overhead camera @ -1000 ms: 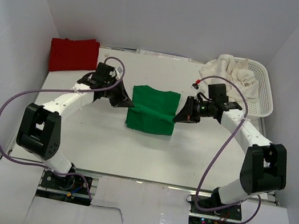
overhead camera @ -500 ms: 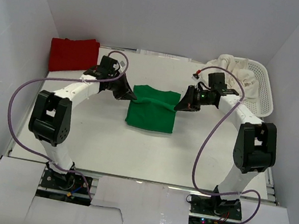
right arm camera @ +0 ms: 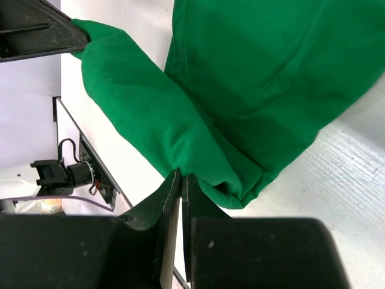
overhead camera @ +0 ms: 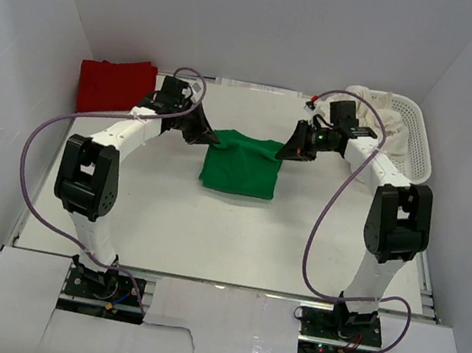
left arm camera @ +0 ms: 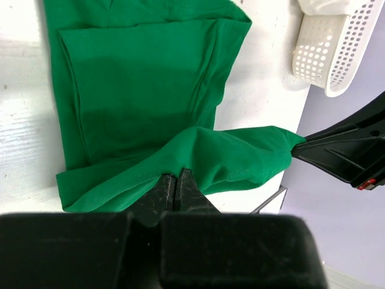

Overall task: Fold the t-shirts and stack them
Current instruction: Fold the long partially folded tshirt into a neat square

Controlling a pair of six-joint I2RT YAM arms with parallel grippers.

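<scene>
The green t-shirt [overhead camera: 240,166] lies partly folded in the middle of the table. My left gripper [overhead camera: 209,137] is shut on its far left edge, seen pinched in the left wrist view [left arm camera: 176,176]. My right gripper [overhead camera: 283,151] is shut on its far right edge, seen in the right wrist view [right arm camera: 180,176]. The cloth between them is lifted in a band [left arm camera: 240,156] over the flat part [right arm camera: 283,78]. A folded red t-shirt [overhead camera: 116,85] lies at the back left. Cream-white t-shirts [overhead camera: 370,116] are heaped in the basket.
A white plastic mesh basket [overhead camera: 415,144] stands at the back right, also in the left wrist view [left arm camera: 337,42]. White walls close in the table on the left, right and back. Purple cables loop from both arms.
Both grippers have carried the shirt's held edge from the near side towards the back of the table, over the rest of the shirt. Both arms are stretched further out.
</scene>
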